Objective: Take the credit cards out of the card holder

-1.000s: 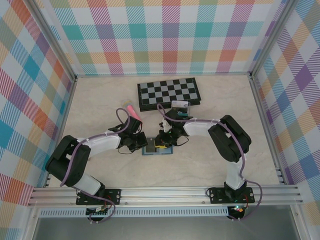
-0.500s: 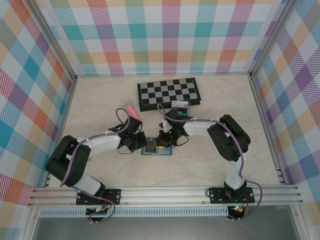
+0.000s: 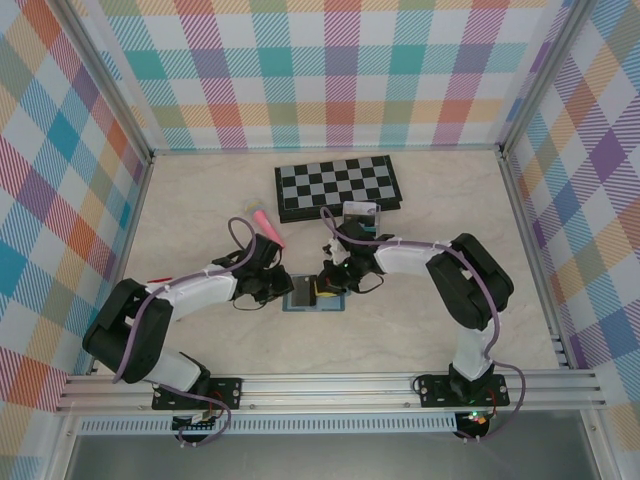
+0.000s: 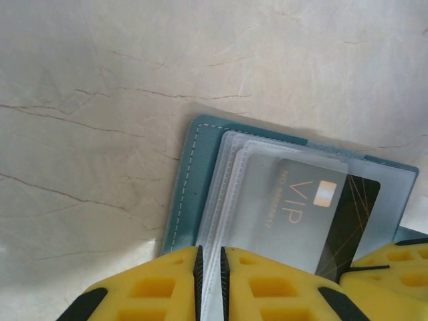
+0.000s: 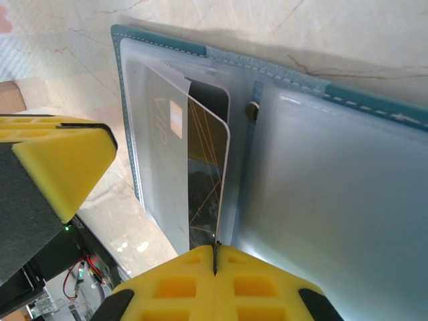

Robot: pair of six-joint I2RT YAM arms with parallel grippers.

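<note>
The card holder (image 3: 313, 297) lies open on the table, teal with clear sleeves (image 4: 194, 180) (image 5: 374, 107). A dark credit card (image 4: 314, 214) marked VIP sits half inside a frosted sleeve. In the right wrist view this credit card (image 5: 200, 134) tilts up out of the pocket, and my right gripper (image 5: 215, 254) is shut on its near edge. My left gripper (image 4: 209, 257) pinches the edges of the clear sleeves at the holder's left side, its jaws almost together. From above, the left gripper (image 3: 283, 291) and the right gripper (image 3: 322, 290) meet over the holder.
A black-and-grey chessboard (image 3: 340, 187) lies at the back. A pink marker (image 3: 266, 225) rests behind my left arm and a small box (image 3: 360, 212) behind my right wrist. Bare table stretches in front of the holder and to the right.
My right gripper has closed on the card's edge and drawn slightly right. My left jaws have eased a little on the sleeves. The holder stays in place.
</note>
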